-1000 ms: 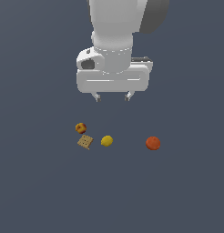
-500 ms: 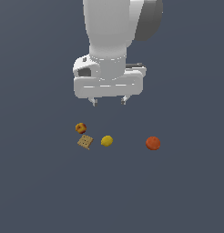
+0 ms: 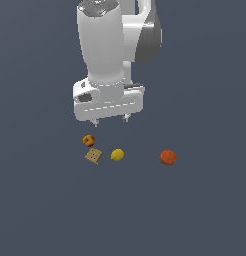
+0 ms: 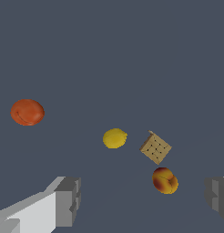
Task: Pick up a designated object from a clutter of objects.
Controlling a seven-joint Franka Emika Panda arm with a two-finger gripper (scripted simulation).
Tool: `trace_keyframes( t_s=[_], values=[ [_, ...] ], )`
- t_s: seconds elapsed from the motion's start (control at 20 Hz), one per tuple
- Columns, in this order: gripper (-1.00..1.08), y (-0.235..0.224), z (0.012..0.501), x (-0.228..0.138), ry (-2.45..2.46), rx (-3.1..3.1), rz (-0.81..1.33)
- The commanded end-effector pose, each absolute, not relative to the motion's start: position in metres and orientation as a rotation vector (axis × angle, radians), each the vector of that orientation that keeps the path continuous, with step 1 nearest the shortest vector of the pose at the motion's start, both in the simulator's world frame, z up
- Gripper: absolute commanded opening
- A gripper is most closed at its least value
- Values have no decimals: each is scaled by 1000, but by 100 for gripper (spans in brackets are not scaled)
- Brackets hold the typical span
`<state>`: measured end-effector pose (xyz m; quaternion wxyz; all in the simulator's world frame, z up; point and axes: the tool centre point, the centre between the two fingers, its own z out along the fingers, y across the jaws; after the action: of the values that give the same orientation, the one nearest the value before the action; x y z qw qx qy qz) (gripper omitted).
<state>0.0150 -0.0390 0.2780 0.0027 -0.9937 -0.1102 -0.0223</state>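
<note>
The designated object, a mottled red and yellow-orange fruit (image 3: pixel 88 140) (image 4: pixel 165 180), lies on the dark floor at the exterior view's left end of the clutter. Beside it lie a square tan cracker (image 3: pixel 93 156) (image 4: pixel 155 148), a yellow ball (image 3: pixel 117 155) (image 4: pixel 114 138) and, apart at the exterior view's right, an orange-red ball (image 3: pixel 168 157) (image 4: pixel 27 112). My gripper (image 3: pixel 111 120) (image 4: pixel 143 200) hangs open above and slightly behind the fruit, with nothing between its fingers (image 4: pixel 68 200). In the wrist view the fruit sits between the two fingers, nearer one of them.
The dark grey floor (image 3: pixel 195 210) stretches flat all around the four items. The white arm (image 3: pixel 115 50) rises behind the clutter.
The gripper has come down and shifted toward the exterior view's left, closer to the red-yellow fruit. It stays open. The four items have not moved.
</note>
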Motion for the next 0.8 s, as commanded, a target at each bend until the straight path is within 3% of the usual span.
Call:
trace_keyframes(
  t_s=[0.0, 0.75],
  values=[
    [100, -49, 264, 13, -412, -3108, -66],
    [100, -108, 183, -8, -801, -3031, -44]
  ],
)
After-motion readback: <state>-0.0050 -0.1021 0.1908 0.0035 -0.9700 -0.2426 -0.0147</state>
